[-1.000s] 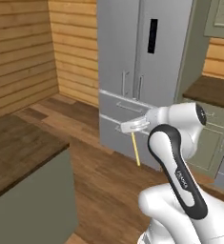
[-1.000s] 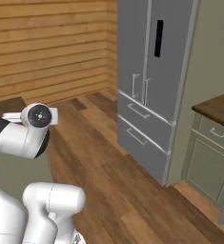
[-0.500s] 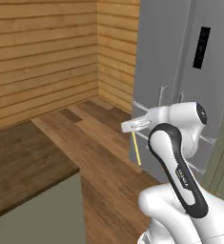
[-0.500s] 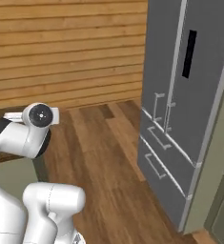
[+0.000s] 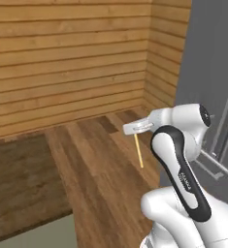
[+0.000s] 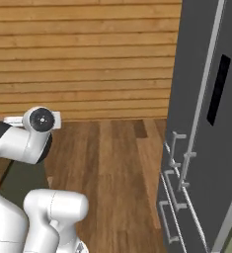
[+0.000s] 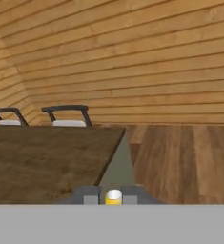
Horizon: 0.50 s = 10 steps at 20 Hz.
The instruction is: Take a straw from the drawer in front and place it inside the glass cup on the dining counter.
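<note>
My gripper is shut on the straw, a thin pale-yellow stick that hangs straight down from the fingers above the wooden floor. In the hand view the straw's round end shows between the two fingertips of the gripper. The dining counter, a dark brown wood-grain slab on a grey-green base, lies at the lower left, and it stretches ahead and to the left of the hand. The glass cup and the drawer are out of view.
A tall grey fridge with bar handles stands close on the right. Two dark-framed chairs stand behind the counter's far edge. A plank wall closes the back; wooden floor lies open between counter and fridge.
The whole picture has swung as the base turns: the fridge has slid to the right and the plank wall now fills the middle. The arm keeps its pose, with the straw held.
</note>
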Available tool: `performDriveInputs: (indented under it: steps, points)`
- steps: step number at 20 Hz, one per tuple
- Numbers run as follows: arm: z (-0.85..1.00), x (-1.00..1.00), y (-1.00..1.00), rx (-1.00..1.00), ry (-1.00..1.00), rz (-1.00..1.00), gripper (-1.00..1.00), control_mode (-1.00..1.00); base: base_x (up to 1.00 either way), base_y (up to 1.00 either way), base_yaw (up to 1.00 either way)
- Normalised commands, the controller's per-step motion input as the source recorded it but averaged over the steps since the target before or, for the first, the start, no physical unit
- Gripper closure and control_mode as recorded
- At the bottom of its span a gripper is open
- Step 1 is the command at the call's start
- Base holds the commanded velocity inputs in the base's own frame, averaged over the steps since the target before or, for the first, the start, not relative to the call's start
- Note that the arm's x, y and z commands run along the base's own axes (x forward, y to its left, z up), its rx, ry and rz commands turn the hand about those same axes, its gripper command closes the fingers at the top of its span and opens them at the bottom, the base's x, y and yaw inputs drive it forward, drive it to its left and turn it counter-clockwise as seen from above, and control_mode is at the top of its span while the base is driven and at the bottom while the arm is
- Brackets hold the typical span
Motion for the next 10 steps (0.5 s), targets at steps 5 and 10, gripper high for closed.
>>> performDriveInputs:
  steps: [5,10]
  points:
    - [0.00,0.00,0.00,0.00,0.00,0.00,1.00,1.00,1.00,-0.66,0.36]
    - [0.00,0.00,0.00,0.00,0.00,0.00,1.00,1.00,1.00,-0.04,0.15]
